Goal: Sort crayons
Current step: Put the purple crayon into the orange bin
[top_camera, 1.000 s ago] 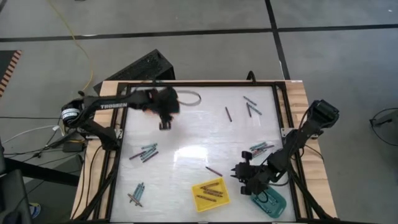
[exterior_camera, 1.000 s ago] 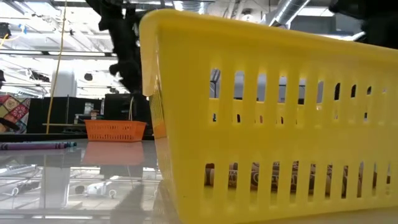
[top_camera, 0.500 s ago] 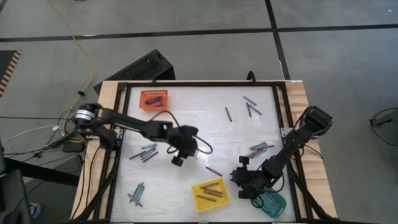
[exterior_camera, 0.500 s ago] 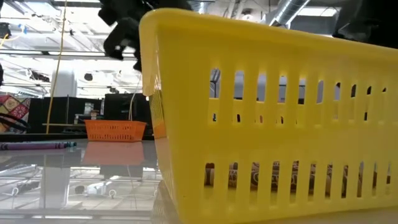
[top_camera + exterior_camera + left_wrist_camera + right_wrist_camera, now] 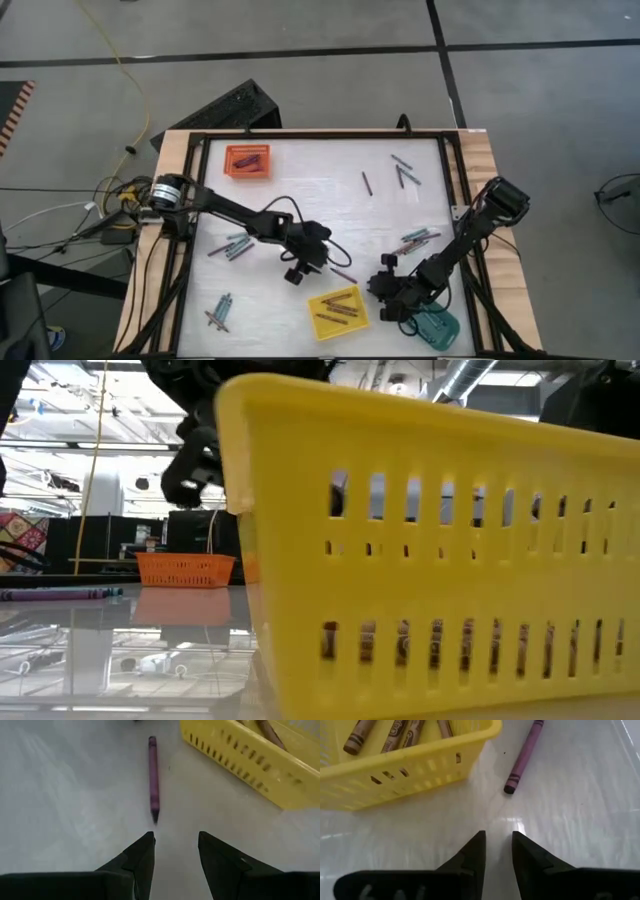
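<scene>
l gripper [image 5: 175, 840] jaws apart over purple crayon [image 5: 152, 777] by yellow tray [image 5: 260, 767]; r gripper [image 5: 497, 842] jaws apart, empty.

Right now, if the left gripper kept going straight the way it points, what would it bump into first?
Probably the purple crayon. It lies on the table just ahead of the open left gripper, nearly in line with it. The yellow basket sits off to one side.

Table [image 5: 300, 200] — pale glossy top in a dark frame. On it: orange tray [image 5: 247, 160] at the far left corner, yellow tray [image 5: 338, 312] and teal tray [image 5: 434, 328] along the near edge, loose crayons [image 5: 231, 245] scattered — one purple crayon [image 5: 153, 777] beside the yellow tray.
</scene>
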`<state>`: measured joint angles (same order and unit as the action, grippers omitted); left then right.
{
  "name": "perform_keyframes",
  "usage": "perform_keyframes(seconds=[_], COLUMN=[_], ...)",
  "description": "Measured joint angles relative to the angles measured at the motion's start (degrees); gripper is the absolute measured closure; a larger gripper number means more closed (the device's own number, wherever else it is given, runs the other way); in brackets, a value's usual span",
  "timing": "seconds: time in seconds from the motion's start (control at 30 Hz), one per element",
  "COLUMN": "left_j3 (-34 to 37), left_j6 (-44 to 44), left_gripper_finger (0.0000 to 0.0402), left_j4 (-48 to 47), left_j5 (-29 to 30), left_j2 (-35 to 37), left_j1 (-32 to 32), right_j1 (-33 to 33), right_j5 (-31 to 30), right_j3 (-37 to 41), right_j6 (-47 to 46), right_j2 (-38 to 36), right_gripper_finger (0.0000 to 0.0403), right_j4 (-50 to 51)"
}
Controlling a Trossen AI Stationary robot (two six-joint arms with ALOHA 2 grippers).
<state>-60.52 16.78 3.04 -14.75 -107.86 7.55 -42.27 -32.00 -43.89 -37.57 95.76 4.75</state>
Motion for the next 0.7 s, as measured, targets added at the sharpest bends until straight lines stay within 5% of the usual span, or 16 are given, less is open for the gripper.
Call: perform_keyframes(seconds=[0.4, 0.7], left_j3=[-3.7, -3.6], left_j6=[-3.6, -5.1], left_gripper_finger=[0.026, 0.026], left_j4=[2.3, 3.7], left_j5=[7.7, 4.1], left_j2=[-5.8, -6.8], left_j1=[1.3, 1.3], right_j1=[1.3, 2.8], right_j5=[-0.9, -0.3], right_j3=[0.0, 0.0], right_j6=[4.3, 7.6], right_j2=[1.9, 2.0], right_gripper_finger=[0.0319, 0.0359], right_j4=[-4.4, -6.4])
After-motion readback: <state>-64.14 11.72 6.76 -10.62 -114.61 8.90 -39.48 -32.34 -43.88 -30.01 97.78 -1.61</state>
